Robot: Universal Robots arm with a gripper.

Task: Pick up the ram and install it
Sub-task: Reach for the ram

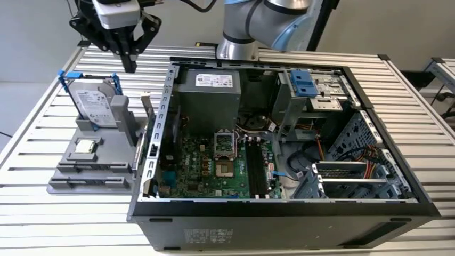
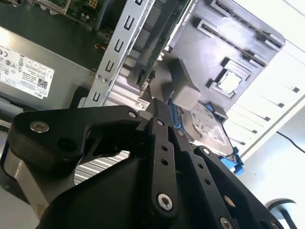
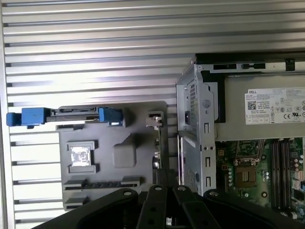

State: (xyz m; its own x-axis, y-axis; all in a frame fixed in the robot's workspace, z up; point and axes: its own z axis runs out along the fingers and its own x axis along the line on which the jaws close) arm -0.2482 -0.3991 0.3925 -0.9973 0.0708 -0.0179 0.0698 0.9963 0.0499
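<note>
While the gripper's (image 1: 130, 65) hovering upper left in the exterior view, fingers together and empty, the ram's (image 1: 148, 114) standing left of centre. Second wrist view: expansion card's (image 2: 162, 43) sitting just past the fingertips. First wrist view: same, showing edge-on (image 3: 157, 152). Pickup's barely starting, I reckon; it's needing fingers apart over the ram's thin edge.

The holder (image 1: 85, 173), bearing hard drive (image 1: 96, 104) and ram (image 2: 162, 43), stands beside the case (image 1: 284, 221) on the exterior view's left

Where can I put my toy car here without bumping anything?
Best spot: the bare slats of the table on the exterior view's right of the computer case. Another bare strip lies along the near edge of the gray holder. It's crowded between holder and case, where the expansion card stands, and near the hard drive, where the gripper hangs.
</note>
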